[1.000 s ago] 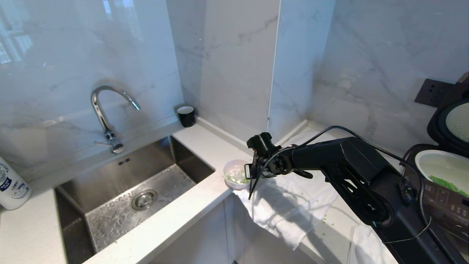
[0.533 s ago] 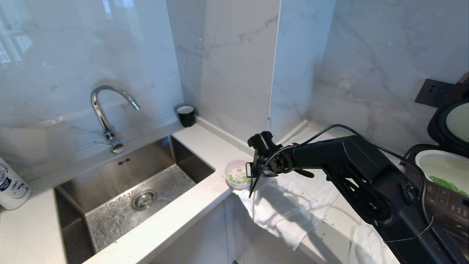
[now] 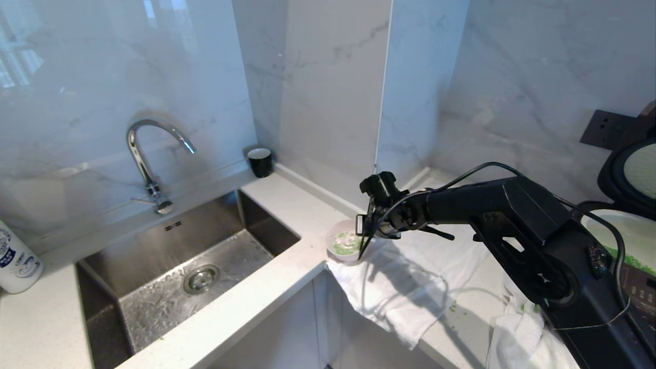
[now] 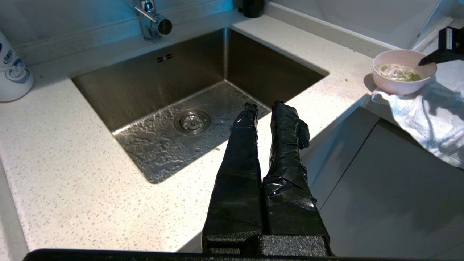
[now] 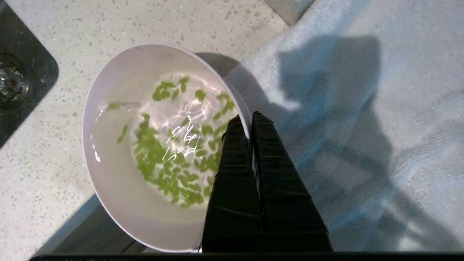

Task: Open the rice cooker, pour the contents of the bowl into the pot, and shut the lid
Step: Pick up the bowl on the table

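Observation:
A pale bowl (image 3: 344,241) holding water and green pieces hangs over the counter's corner by the sink, seemingly a little clear of it. My right gripper (image 3: 367,240) is shut on its rim, one finger inside and one outside (image 5: 248,119). The rice cooker (image 3: 641,293) stands at the far right. Its lid (image 3: 634,169) is raised, and the white pot (image 3: 628,233) shows green pieces inside. The left gripper (image 4: 262,106) is parked over the counter in front of the sink, shut and holding nothing. From there the bowl (image 4: 395,85) shows far off beside the towel.
A steel sink (image 3: 179,266) with a faucet (image 3: 148,154) fills the left. A black cup (image 3: 260,162) stands in the back corner. A white towel (image 3: 410,292) drapes over the counter edge under my right arm. A white bottle (image 3: 15,261) is at far left, a wall socket (image 3: 605,128) at right.
My right gripper has carried the bowl a short way to the right and slightly up, from the counter corner towards the towel. The left arm has not moved.

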Robot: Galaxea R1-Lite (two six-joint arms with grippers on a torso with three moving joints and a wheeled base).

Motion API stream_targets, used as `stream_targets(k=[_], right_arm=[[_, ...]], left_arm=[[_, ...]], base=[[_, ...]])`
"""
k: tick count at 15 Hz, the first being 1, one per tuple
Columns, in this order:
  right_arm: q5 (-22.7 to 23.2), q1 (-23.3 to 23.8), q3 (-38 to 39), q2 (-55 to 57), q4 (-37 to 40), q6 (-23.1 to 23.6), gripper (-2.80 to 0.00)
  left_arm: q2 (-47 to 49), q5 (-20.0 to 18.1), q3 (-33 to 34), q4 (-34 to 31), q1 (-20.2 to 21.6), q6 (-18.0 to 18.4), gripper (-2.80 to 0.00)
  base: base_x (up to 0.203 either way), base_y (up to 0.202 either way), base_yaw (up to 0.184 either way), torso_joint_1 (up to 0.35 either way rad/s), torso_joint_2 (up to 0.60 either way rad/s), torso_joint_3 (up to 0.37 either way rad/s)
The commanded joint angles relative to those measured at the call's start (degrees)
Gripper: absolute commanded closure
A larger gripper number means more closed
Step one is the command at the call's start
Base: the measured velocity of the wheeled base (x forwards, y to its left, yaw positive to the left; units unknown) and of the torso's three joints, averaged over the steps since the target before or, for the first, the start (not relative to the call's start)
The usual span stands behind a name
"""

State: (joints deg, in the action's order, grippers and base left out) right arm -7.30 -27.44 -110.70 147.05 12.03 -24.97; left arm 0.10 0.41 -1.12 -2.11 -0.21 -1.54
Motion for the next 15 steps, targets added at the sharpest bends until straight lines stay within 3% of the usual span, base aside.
stream_targets(k=[1,6,9,15], right_arm=[[0.0,0.02,3.01,-1.63,0.07,-0.3,0.0],[0.16,0.13,16.06,-7.49,-1.12,-2.08,0.0],[1.18,2.5,21.67,-10.12,-4.91,-3.55,0.0],[1.94,3.09,21.67,-9.33,-5.26,-3.51,0.0]], left_arm=[[-0.01,0.03,-0.02,0.0,-0.04,-0.05,0.0],[-0.01,0.03,-0.02,0.0,-0.06,-0.05,0.0],[-0.01,0.03,-0.02,0.0,0.03,-0.05,0.0],[-0.01,0.03,-0.02,0.0,0.03,-0.05,0.0]], base=[[0.0,0.0,0.0,0.0,0.0,0.0],[0.0,0.0,0.0,0.0,0.0,0.0],[0.0,0.0,0.0,0.0,0.0,0.0],[0.0,0.0,0.0,0.0,0.0,0.0]])
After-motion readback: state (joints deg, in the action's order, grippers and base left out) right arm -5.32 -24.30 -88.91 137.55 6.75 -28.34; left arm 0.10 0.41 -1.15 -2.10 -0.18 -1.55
